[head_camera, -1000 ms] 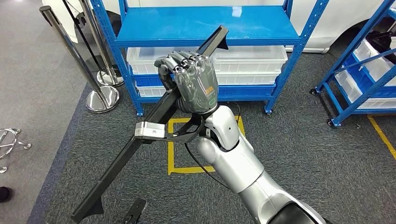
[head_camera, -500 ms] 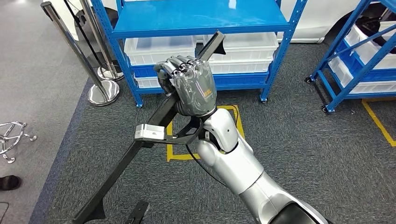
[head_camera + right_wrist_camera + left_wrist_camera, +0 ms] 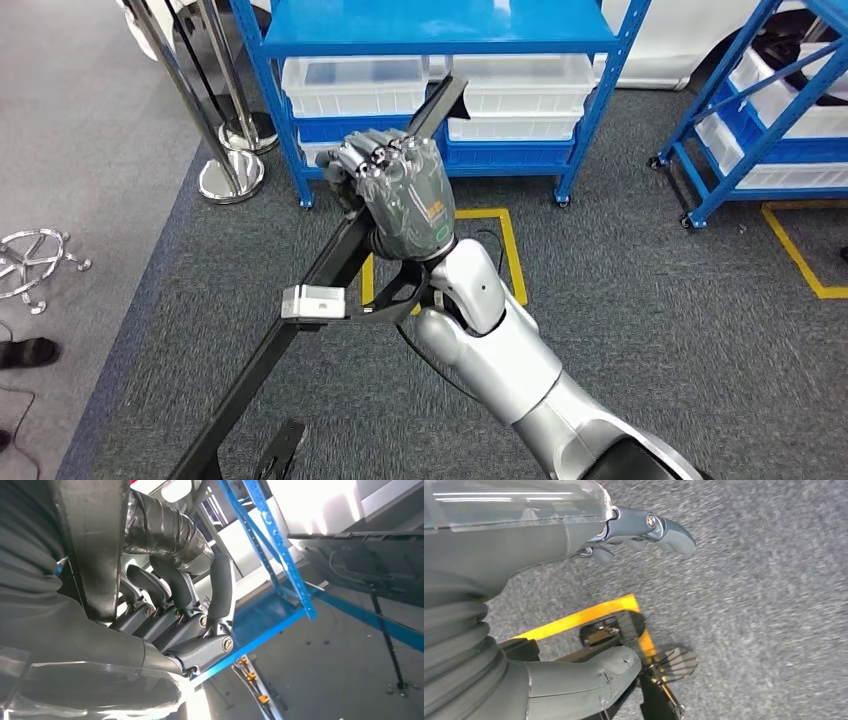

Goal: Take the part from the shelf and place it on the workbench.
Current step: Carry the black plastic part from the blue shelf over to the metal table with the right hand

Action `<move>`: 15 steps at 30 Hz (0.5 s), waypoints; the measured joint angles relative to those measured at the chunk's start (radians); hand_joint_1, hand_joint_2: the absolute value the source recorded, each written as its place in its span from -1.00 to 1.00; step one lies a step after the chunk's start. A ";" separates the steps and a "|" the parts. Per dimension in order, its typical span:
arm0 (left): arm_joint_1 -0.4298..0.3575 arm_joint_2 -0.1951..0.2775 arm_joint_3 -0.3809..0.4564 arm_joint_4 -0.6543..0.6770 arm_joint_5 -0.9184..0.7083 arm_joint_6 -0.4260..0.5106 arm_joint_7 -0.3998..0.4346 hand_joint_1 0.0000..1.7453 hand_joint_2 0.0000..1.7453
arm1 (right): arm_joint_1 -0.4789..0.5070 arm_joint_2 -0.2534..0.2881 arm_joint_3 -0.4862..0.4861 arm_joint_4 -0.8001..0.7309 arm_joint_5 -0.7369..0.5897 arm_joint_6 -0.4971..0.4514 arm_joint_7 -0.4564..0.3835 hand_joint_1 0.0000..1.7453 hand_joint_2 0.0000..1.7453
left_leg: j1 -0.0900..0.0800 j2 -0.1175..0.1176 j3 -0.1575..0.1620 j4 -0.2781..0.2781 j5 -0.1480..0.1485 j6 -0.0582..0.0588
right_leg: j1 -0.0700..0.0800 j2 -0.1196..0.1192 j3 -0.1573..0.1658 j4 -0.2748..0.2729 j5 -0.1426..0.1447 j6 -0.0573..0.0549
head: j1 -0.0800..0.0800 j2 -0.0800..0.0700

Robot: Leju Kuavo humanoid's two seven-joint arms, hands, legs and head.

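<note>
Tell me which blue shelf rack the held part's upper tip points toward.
The middle rack with stacked white bins, straight ahead; the other rack stands off right.

Honestly nothing here I can actually read. There's a small orange mark and a green outlined oval on the back of the right hand (image 3: pixel 398 190), probably a logo, but way too small and blurry to make out any letters.

Long black part (image 3: pixel 300 300) runs off the head view's bottom edge, lower end cut off; its middle is hidden behind the right hand (image 3: pixel 400 190). Blue shelf (image 3: pixel 420 25) top is cropped. Left wrist view: carpet (image 3: pixel 764 580) is motion-blurred, left hand (image 3: pixel 549 530) partly cropped.
</note>
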 joint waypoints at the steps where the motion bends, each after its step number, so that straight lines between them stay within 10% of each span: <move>1: 0.000 0.000 0.000 0.000 0.001 0.001 0.000 -1.00 1.00 | 0.000 -0.001 0.001 0.000 -0.002 0.000 0.000 1.00 1.00 | -0.001 0.001 -0.017 0.000 0.014 0.004 | -0.001 0.000 -0.016 0.065 -0.058 0.004 | 0.000 0.000; 3: 0.000 0.000 0.002 0.000 0.002 0.002 -0.002 -1.00 1.00 | 0.001 -0.003 0.002 0.000 -0.004 0.000 0.000 1.00 1.00 | -0.001 0.002 -0.054 0.005 0.040 0.003 | -0.004 0.000 -0.033 0.193 -0.111 0.010 | 0.000 0.000; 5: 0.000 0.001 0.003 0.000 0.003 0.002 -0.004 -1.00 1.00 | 0.002 -0.005 0.004 0.000 -0.004 0.000 0.000 1.00 1.00 | -0.002 0.003 -0.095 0.015 0.064 -0.001 | -0.008 0.000 -0.001 0.225 -0.078 0.012 | 0.000 0.000; 7: 0.000 0.001 0.003 0.000 0.003 -0.001 -0.006 -1.00 1.00 | 0.001 -0.004 0.005 0.000 -0.003 0.000 -0.002 1.00 1.00 | -0.002 0.003 -0.129 0.026 0.083 -0.009 | -0.011 0.000 0.101 0.127 -0.054 0.011 | 0.000 0.000; 10: 0.000 0.001 0.003 0.000 0.002 -0.002 -0.006 -1.00 1.00 | 0.000 0.002 0.007 -0.001 0.002 0.000 -0.006 1.00 1.00 | -0.003 0.002 -0.157 0.037 0.110 -0.026 | -0.003 0.002 0.229 -0.050 -0.107 0.000 | -0.001 0.000; 13: 0.005 0.000 0.003 0.000 0.000 -0.003 -0.005 -1.00 1.00 | 0.003 0.004 0.008 0.003 0.013 0.000 -0.010 1.00 1.00 | 0.005 0.001 -0.172 0.040 0.116 -0.045 | 0.002 -0.001 0.217 -0.073 -0.088 -0.021 | -0.002 0.000; 15: 0.010 0.000 0.003 0.000 0.000 -0.004 -0.006 -1.00 1.00 | 0.004 0.004 0.008 0.007 0.018 0.000 -0.014 1.00 1.00 | 0.009 -0.001 -0.198 0.106 0.036 -0.054 | 0.000 -0.005 0.193 -0.076 -0.062 -0.037 | -0.002 0.000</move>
